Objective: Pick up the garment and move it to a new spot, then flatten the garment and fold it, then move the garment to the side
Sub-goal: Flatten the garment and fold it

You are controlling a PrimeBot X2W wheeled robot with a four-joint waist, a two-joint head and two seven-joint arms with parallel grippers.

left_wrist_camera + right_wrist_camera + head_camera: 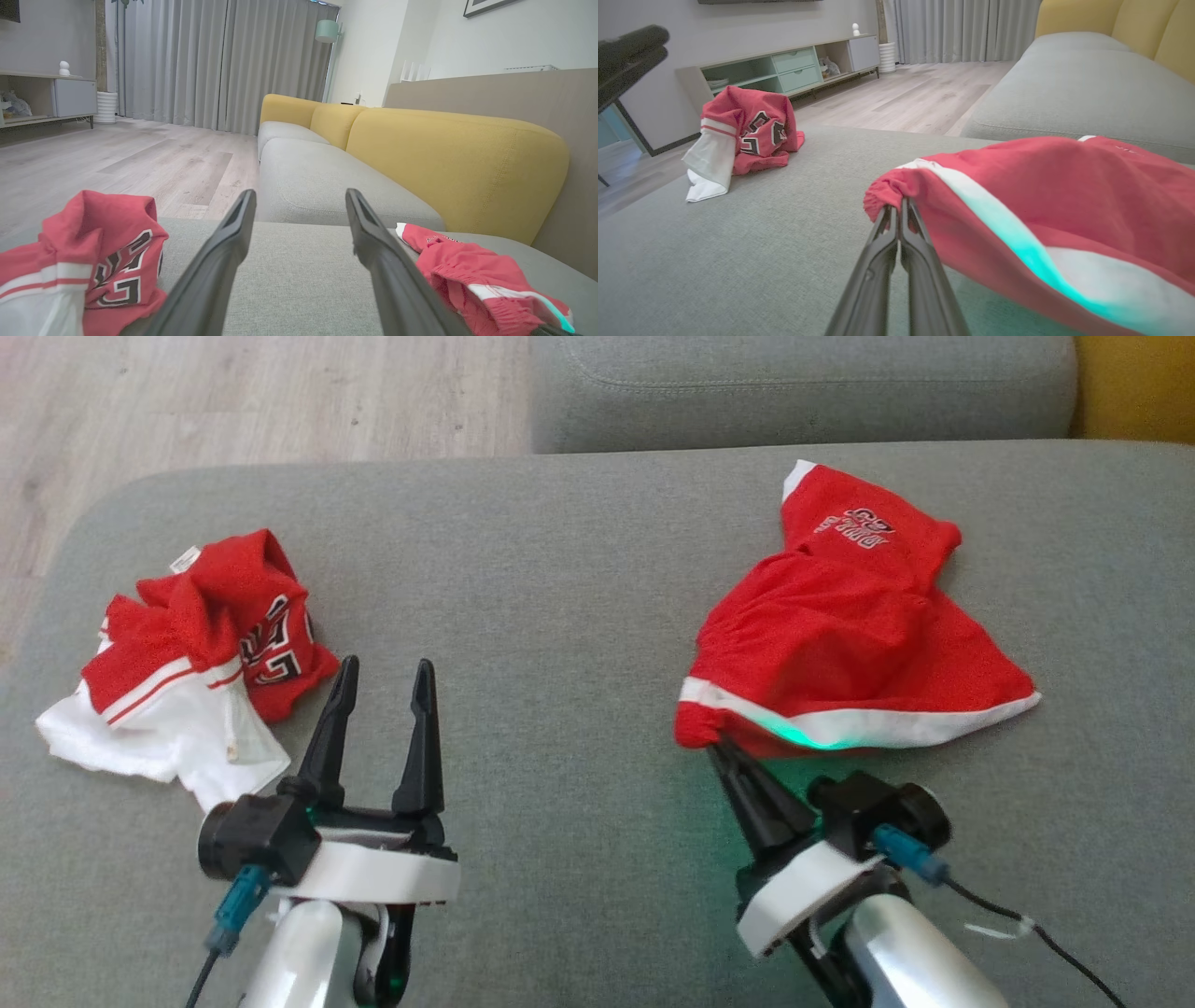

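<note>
1. Grey seat (579, 569): wide fabric cushion, seen from the head, bearing two garments. A second grey cushion (803, 383) adjoins it at 12 o'clock.
2. Floor (233, 401): pale wood planks at 11 o'clock, beyond the seat's rounded corner.
3. Backrest (458, 163): yellow upholstery along the sofa, at 3 o'clock in the left wrist view.
4. Shorts (840, 635): red, with a white band along the near edge and dark lettering on the far part. They lie crumpled on the seat at 2 o'clock. A green glow falls on the white band.
5. Jersey (196, 663): red and white, with black-and-white lettering. It is bunched on the seat at 9 o'clock, well apart from the shorts.
6. Left gripper (387, 665): at 7 o'clock in the head view. Its fingers are spread wide and hold nothing. One finger stands just beside the jersey's 4 o'clock edge; whether it touches cannot be told.
7. Right gripper (714, 745): at 5 o'clock in the head view. Its fingers are pressed together and pinch the gathered red edge of the shorts at their 7 o'clock corner, beside the end of the white band.
</note>
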